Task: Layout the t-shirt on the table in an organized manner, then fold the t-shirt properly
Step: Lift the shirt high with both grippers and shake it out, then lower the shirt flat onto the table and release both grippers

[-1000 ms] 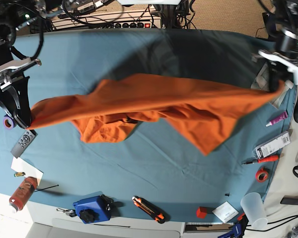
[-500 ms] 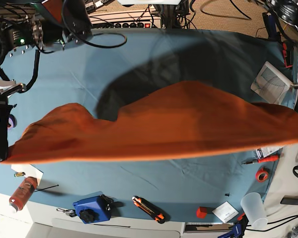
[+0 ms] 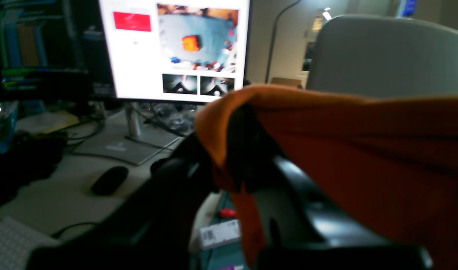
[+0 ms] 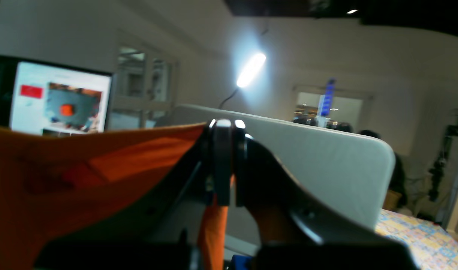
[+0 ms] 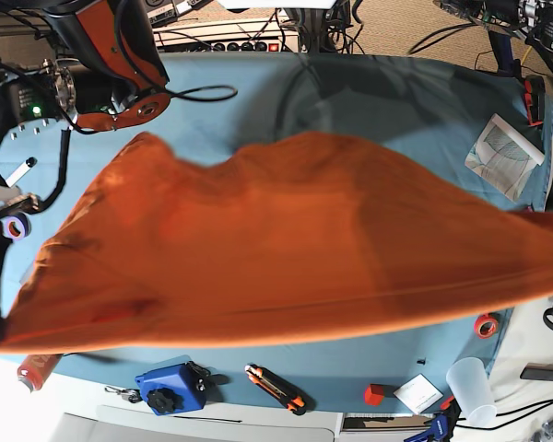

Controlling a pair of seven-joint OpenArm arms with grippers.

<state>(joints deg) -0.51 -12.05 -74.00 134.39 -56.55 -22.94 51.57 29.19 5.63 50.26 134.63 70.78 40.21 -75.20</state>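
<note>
Fingers (image 4: 223, 165) of the right gripper (image 4: 229, 129) were pressed together on an edge of the t-shirt (image 5: 295, 249), a narrow strip of orange cloth hanging below the closed tips. Fingers (image 3: 247, 150) of the left gripper (image 3: 236, 157) were likewise clenched on the shirt, its hem wrapped over the dark tips.

T-shirt: plain bright orange, held taut between the two grippers and spread wide above the table (image 5: 350, 92). In the base view it covered most of the middle of the table, reaching from the left edge to past the right edge; its lower hem ran in a nearly straight line above the front edge, its upper edge rose in a low hump toward the far side. How much of it touched the surface could not be told.

Table: dull blue-teal cover, bare along the far edge and in a strip along the front.

Front edge, left to right: a blue device (image 5: 170, 388), an orange-and-black cutter (image 5: 276, 388), a small red block (image 5: 379, 394), a white card (image 5: 417, 393).

Right edge: a paper with line markings (image 5: 505, 155) near the far corner; a red tape roll (image 5: 486, 325) near the front corner, a clear plastic cup (image 5: 471, 388) just off it.

Left edge: a purple tape roll (image 5: 17, 226).

Wrist views: a lit monitor (image 3: 176, 48) on a desk, a dark mouse (image 3: 110, 180) before it, and a pale grey panel (image 4: 307, 165) behind the right gripper.
</note>
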